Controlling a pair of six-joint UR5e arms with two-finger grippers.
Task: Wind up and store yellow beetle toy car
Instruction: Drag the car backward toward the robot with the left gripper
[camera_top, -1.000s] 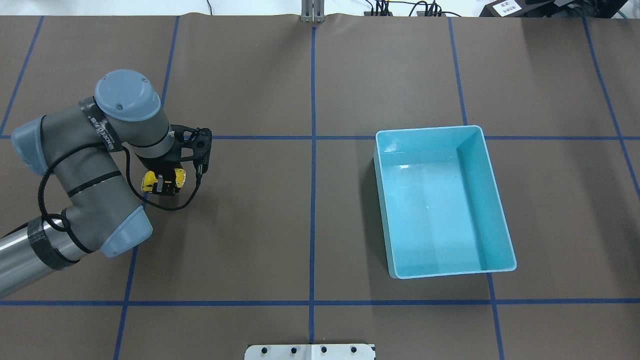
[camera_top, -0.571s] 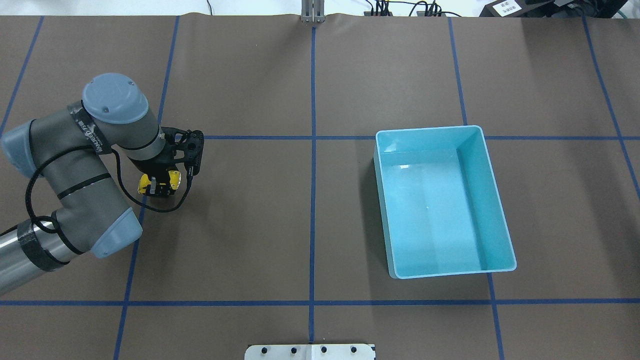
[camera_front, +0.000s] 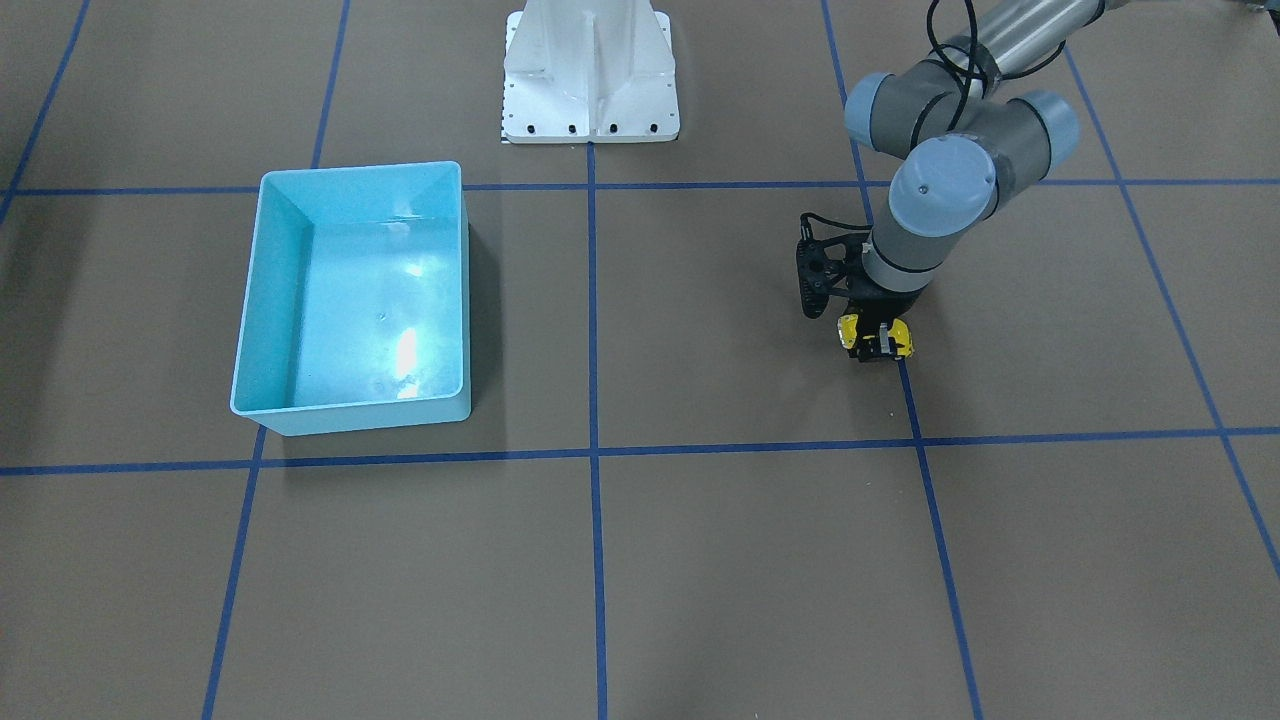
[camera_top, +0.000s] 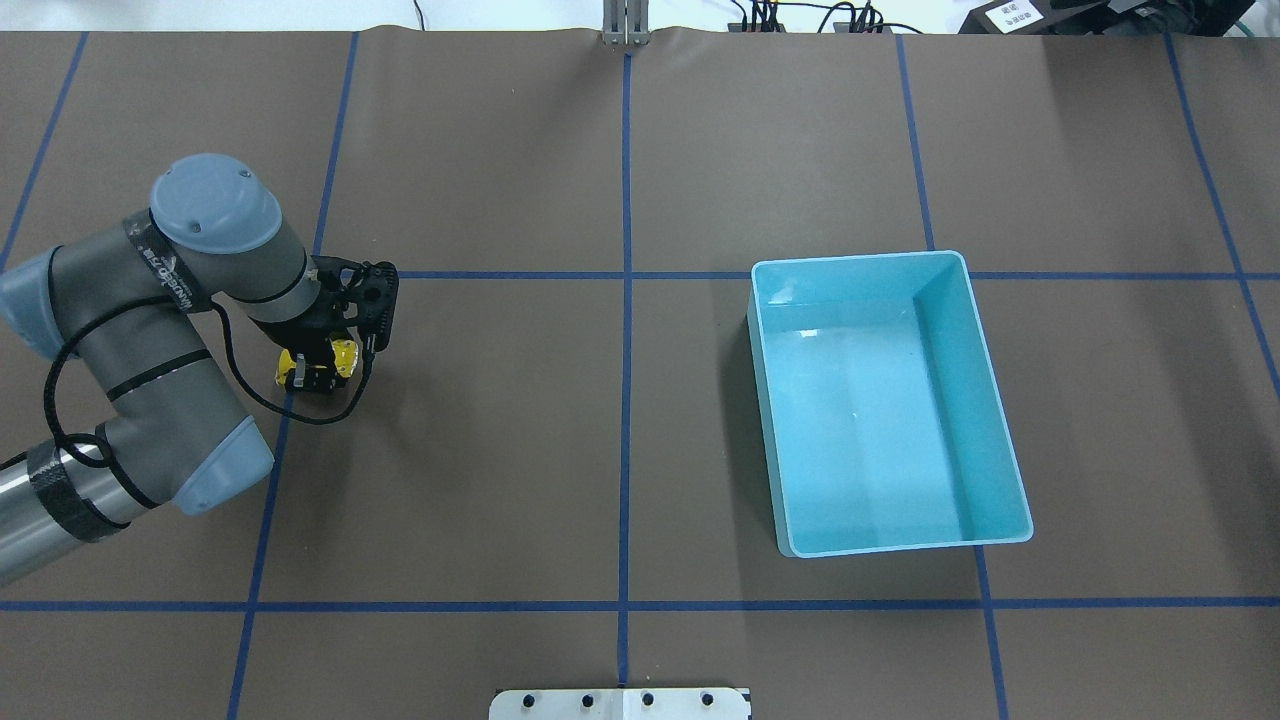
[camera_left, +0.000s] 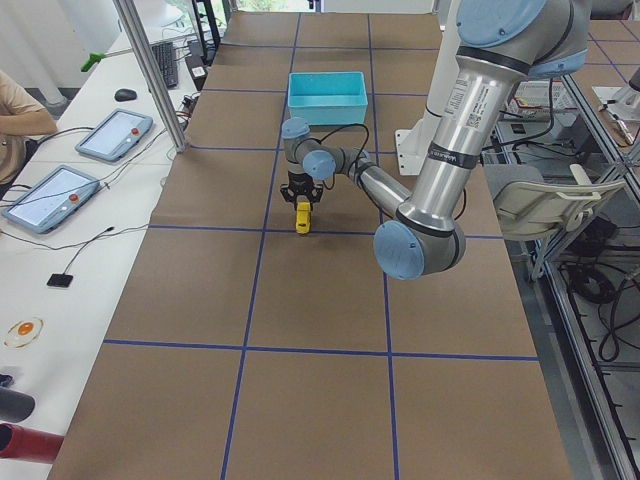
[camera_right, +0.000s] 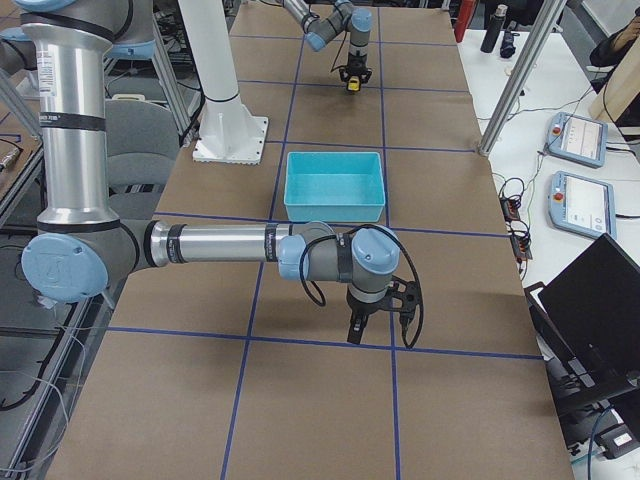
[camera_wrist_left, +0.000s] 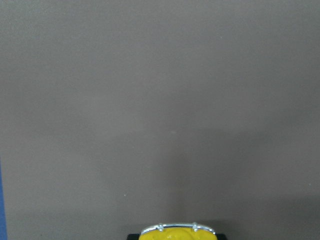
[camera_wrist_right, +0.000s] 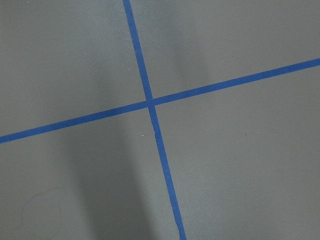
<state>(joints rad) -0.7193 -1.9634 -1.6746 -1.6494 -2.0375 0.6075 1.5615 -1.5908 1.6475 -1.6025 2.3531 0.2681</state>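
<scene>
The yellow beetle toy car (camera_top: 343, 355) sits low over the brown table at the left, on a blue tape line. My left gripper (camera_top: 311, 373) points straight down and is shut on its sides. The car also shows in the front view (camera_front: 849, 325), the left side view (camera_left: 302, 216) and far off in the right side view (camera_right: 352, 86). Its yellow edge fills the bottom of the left wrist view (camera_wrist_left: 177, 233). My right gripper (camera_right: 356, 334) hangs over bare table near a tape crossing; I cannot tell whether it is open or shut.
The light-blue bin (camera_top: 860, 258) stands empty on the right half of the table, far from the car; it shows in the front view (camera_front: 360, 168) too. The white robot base plate (camera_front: 590, 120) is at the table's near edge. Blue tape lines (camera_wrist_right: 150, 102) grid the brown mat.
My left arm has moved slightly left and down, carrying the held car a short way left with it. The bin has not moved.
</scene>
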